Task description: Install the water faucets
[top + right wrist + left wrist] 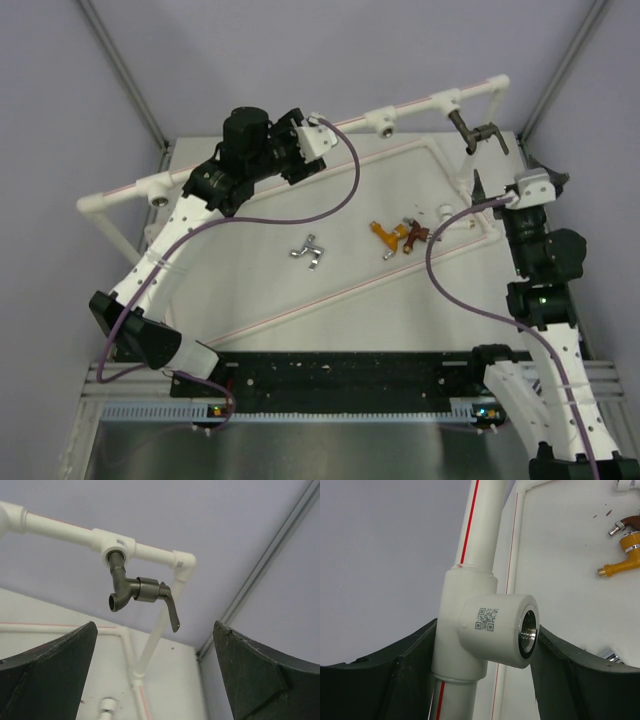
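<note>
Across the bench far edge runs a pipe frame. The left hand is closed on a pipe socket; the right hand, wide open and empty, faces the dark grey faucet mounted near the far right corner. A silver faucet, orange-gold faucet and reddish-brown faucet lie mid-bench

- The dark grey faucet is screwed into the far-right pipe socket, lever hanging down.
- The silver faucet lies mid-table.
- The orange-gold faucet and reddish-brown faucet lie side by side.

QR code (black), on white pipe socket
</note>
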You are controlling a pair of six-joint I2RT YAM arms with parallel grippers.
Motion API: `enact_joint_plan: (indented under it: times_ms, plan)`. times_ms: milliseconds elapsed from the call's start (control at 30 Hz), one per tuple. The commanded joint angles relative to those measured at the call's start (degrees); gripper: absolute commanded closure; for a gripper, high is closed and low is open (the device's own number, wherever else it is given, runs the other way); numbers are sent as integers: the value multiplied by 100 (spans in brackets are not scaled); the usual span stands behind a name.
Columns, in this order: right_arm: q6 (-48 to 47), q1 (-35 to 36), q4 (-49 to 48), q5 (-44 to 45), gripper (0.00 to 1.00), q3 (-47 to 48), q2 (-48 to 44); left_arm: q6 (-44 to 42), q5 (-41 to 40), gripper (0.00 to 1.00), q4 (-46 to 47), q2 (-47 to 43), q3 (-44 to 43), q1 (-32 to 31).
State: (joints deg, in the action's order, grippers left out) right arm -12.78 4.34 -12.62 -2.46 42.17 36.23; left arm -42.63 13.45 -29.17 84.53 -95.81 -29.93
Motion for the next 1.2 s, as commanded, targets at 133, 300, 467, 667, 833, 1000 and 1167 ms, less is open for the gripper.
enact_joint_plan:
  times_ms: [133, 300, 467, 667, 833, 1000, 1167]
  plan:
    - [-4100, 14, -434, -1379, 1, 739, 911, 115, 201, 30, 122, 46, -69, -48]
    - [-4953, 15, -232, -1740, 3, 1302, 1711, 124, 210, 30, 122, 28, -61, -48]
    - [-5437, 14, 31, -1881, 12, 1671, 2300, 132, 184, 30, 113, -7, -26, -48]
    - [-5305, 23, 180, -2030, 22, 1759, 2600, 159, 202, 30, 131, -42, -17, -48]
    - [-5358, 23, 542, -1987, 18, 1418, 2267, 167, 193, 30, 122, -60, 18, -56]
    - [-5218, 32, 542, -1793, 10, 873, 1783, 167, 184, 30, 113, -68, 45, -56]
    - [-5130, 23, 157, -1644, 7, 538, 1668, 159, 193, 30, 113, -68, 62, -48]
